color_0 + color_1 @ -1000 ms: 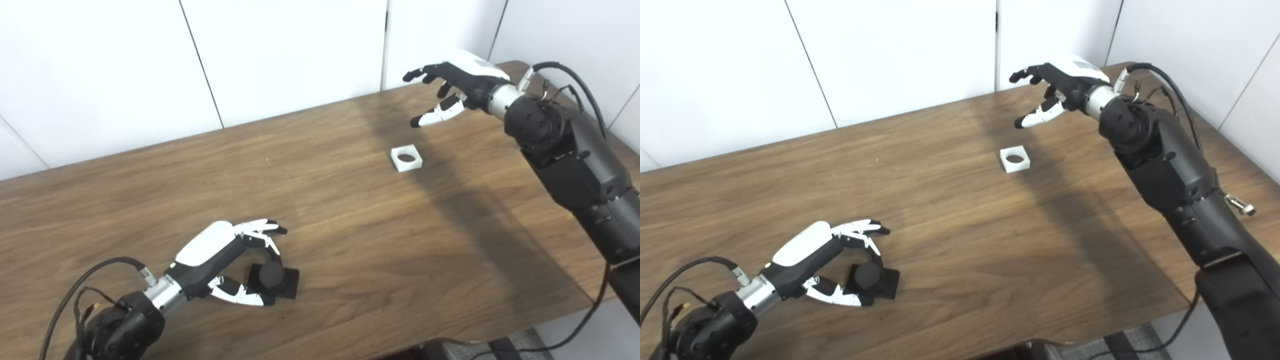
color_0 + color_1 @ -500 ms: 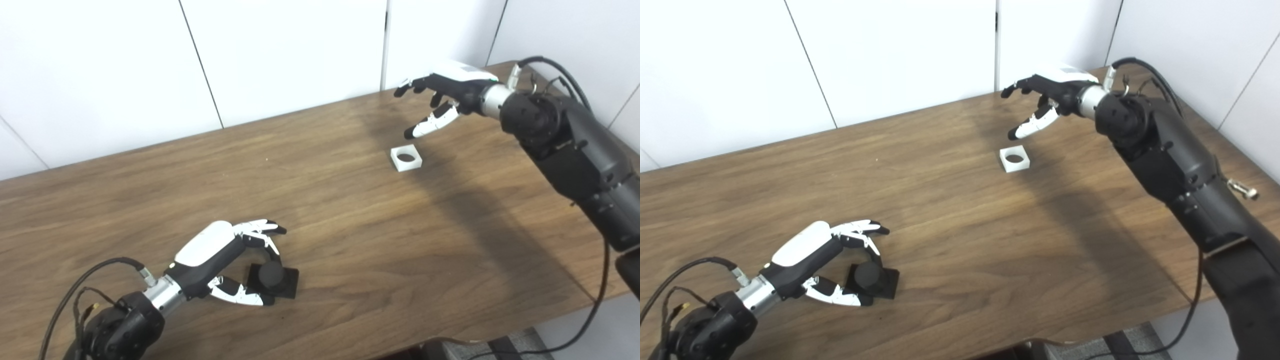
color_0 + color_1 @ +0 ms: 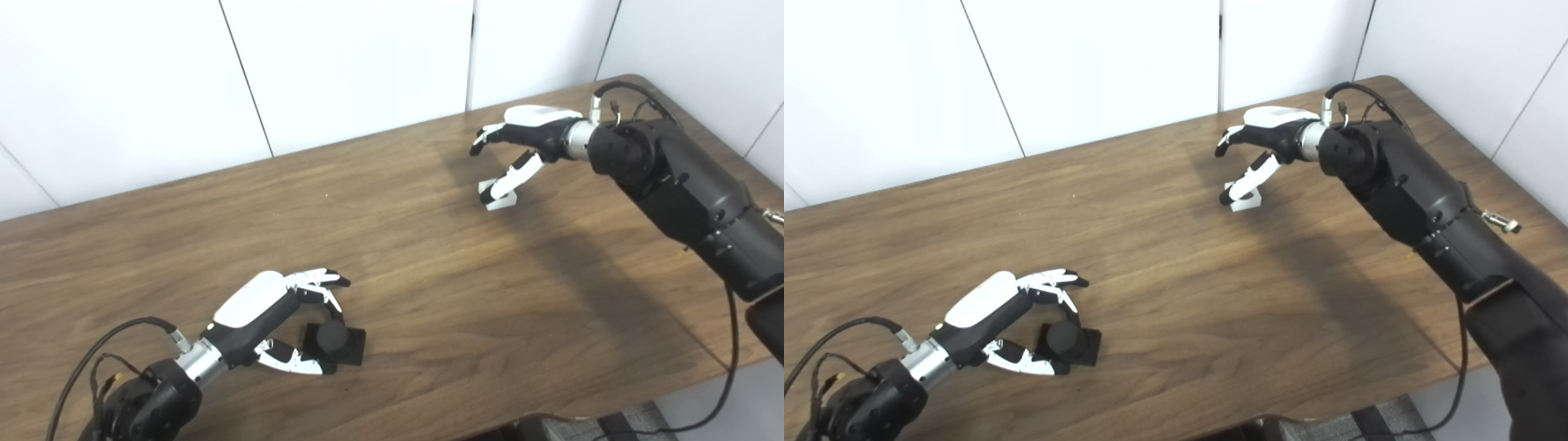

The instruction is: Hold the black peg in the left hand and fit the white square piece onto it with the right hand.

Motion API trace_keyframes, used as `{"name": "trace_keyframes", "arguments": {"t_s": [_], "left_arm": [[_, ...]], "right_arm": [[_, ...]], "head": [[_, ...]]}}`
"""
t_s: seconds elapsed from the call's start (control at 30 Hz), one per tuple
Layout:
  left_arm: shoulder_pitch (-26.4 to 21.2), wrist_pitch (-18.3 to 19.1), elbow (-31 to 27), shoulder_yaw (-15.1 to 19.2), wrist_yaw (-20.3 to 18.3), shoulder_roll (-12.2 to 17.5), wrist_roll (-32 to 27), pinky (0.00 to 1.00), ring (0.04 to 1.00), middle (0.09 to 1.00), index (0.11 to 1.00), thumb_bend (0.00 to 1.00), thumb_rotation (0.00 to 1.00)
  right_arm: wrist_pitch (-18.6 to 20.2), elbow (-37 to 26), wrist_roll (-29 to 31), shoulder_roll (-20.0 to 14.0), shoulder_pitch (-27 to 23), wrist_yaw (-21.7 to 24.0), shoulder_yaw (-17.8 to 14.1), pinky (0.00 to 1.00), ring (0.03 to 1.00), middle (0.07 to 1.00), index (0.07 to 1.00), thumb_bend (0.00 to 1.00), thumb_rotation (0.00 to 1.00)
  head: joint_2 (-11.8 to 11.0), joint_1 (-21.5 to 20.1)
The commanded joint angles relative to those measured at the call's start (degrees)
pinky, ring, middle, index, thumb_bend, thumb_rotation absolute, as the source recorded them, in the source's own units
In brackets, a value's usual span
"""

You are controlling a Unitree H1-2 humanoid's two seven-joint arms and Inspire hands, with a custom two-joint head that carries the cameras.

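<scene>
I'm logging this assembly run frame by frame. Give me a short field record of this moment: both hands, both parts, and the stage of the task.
left hand: open, fingers curled around the black peg, not clearly gripping
black peg: on the table, near front left
right hand: open, over the white square piece, thumb in front of it
white square piece: flat on the table, partly hidden
contact right: cannot tell
stage: neither part lifted, piece not yet fitted

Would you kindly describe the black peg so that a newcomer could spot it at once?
Start at the wooden table and go to its near left part, where the left hand rests. The black peg sits between that hand's fingers and thumb: a round stub standing on a flat square base. It is the only black part on the table; the white piece lies far off under the right hand.
</scene>
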Motion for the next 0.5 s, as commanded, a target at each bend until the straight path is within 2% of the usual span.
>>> {"name": "trace_keyframes", "arguments": {"t_s": [0.0,0.17,0.3,0.47], "left_arm": [[0.8,3.1,1.2,-1.1,-1.8,1.8,5.5,0.88,0.917,0.865,0.49,0.52,0.06],[0.7,2.9,1.5,-1.1,-1.5,1.9,5.7,0.88,0.917,0.864,0.491,0.52,0.06],[0.8,3.0,1.7,-1.1,-1.3,1.9,5.8,0.88,0.92,0.865,0.491,0.52,0.06],[1.0,2.3,2.4,-1.0,-0.7,1.8,5.3,0.89,0.919,0.865,0.491,0.52,0.06]], "right_arm": [[-1.4,-0.1,-0.8,-1.1,-2.8,-0.5,-0.5,0.96,0.975,0.961,0.836,0.96,0.62],[-1.9,0.8,-1.8,-0.9,-3.3,0.0,0.1,0.99,0.983,0.961,0.833,0.96,0.59],[-1.3,2.0,-2.2,-0.9,-3.6,0.7,0.4,1.0,1.0,0.977,0.84,0.97,0.51],[-1.2,3.7,-3.1,-0.9,-3.8,0.8,0.6,1.0,1.0,0.981,0.845,0.98,0.49]], "head": [[0.0,0.0],[-0.1,0.3],[-0.2,0.6],[-0.4,0.9]]}}
